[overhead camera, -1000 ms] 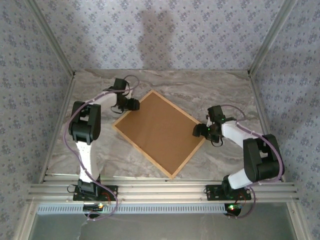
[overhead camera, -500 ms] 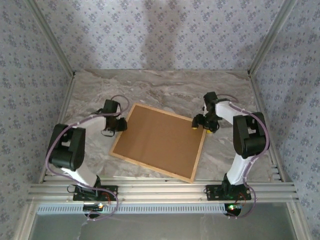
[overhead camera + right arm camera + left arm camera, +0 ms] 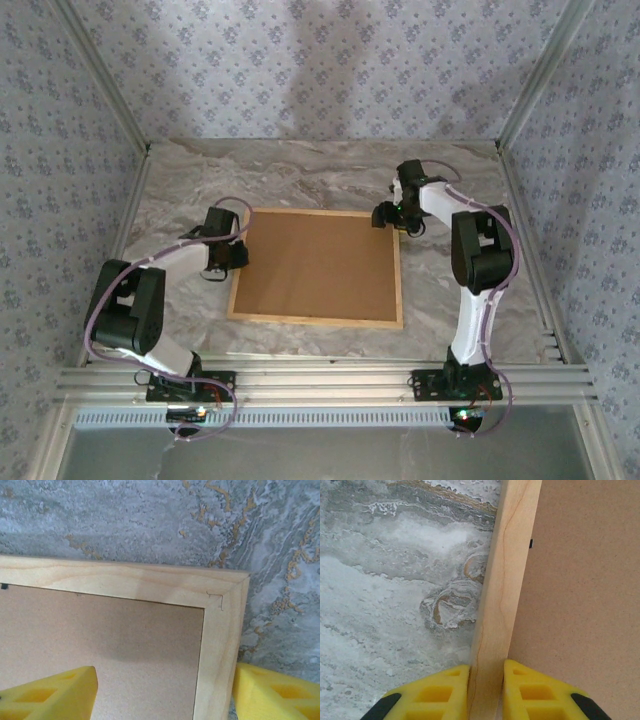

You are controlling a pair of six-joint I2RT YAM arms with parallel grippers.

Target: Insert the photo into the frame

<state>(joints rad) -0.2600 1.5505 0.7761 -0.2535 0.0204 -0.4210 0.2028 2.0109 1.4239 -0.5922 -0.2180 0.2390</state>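
Note:
The frame (image 3: 318, 212) lies face down on the marble table, its edges square to the table. A plain brown backing board (image 3: 318, 265) fills it. The photo is hidden. My left gripper (image 3: 237, 255) is at the frame's left side. In the left wrist view it (image 3: 486, 690) is shut on the pale wood border (image 3: 507, 565), one yellow finger on each side. My right gripper (image 3: 392, 218) is at the far right corner. In the right wrist view it (image 3: 165, 690) stands open astride that corner (image 3: 222, 610), one finger over the board and one outside the border.
The grey marble table (image 3: 450, 290) has bare strips to the left, right and far side of the frame. Patterned walls and metal posts (image 3: 525, 100) close in the sides and back. A metal rail (image 3: 320, 380) runs along the near edge by the arm bases.
The frame has turned counterclockwise from a diamond pose to square with the table. My left gripper has shut on the left border and come nearer; the right gripper moved farther with the corner.

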